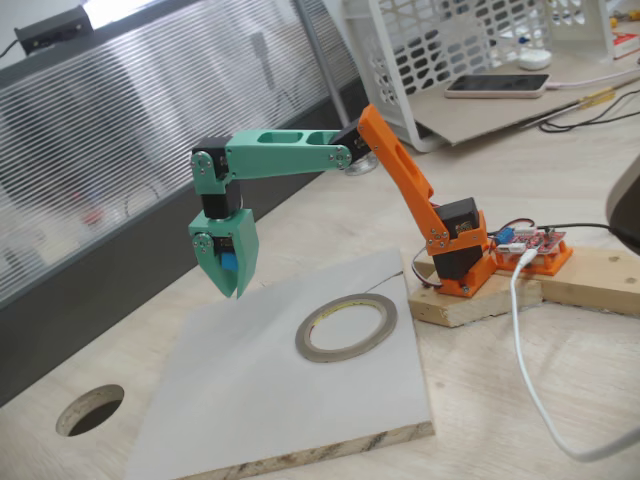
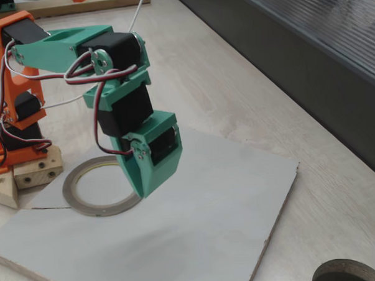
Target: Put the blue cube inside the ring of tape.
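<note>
My green gripper (image 1: 237, 292) hangs pointing down over the far left part of the grey board (image 1: 300, 420). It is shut on the blue cube (image 1: 230, 262), a small sky-blue patch between the jaws. The ring of tape (image 1: 335, 355) lies flat on the board to the right of the gripper, and nothing lies inside it. In the other fixed view the gripper (image 2: 144, 193) hangs by the ring's (image 2: 68, 190) right rim, and the green jaws hide the cube there. The gripper is above the board and does not touch it.
A round dark hole (image 1: 90, 410) is cut in the wooden table left of the board, and it shows again at the bottom right (image 2: 346, 272). The orange arm base sits on wooden blocks (image 1: 470, 305) right of the ring. A white cable (image 1: 530, 380) trails forward, and a white basket (image 1: 450, 50) stands behind.
</note>
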Controlling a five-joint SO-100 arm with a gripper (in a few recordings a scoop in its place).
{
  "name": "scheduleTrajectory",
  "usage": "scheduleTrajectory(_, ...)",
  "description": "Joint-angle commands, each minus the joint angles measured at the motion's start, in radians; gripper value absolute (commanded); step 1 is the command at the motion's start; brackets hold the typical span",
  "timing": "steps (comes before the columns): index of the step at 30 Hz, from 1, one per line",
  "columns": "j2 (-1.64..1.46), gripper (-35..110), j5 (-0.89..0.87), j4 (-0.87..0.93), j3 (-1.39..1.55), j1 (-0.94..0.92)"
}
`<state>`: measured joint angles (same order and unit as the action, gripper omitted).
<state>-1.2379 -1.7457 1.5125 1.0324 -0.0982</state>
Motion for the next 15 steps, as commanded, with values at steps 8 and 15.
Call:
scheduleTrajectory(8,-0.261,2,-0.017,0.002,0.39,-0.015)
scheduleTrajectory(15,-0.46,2,-0.017,0.0,0.761,-0.006)
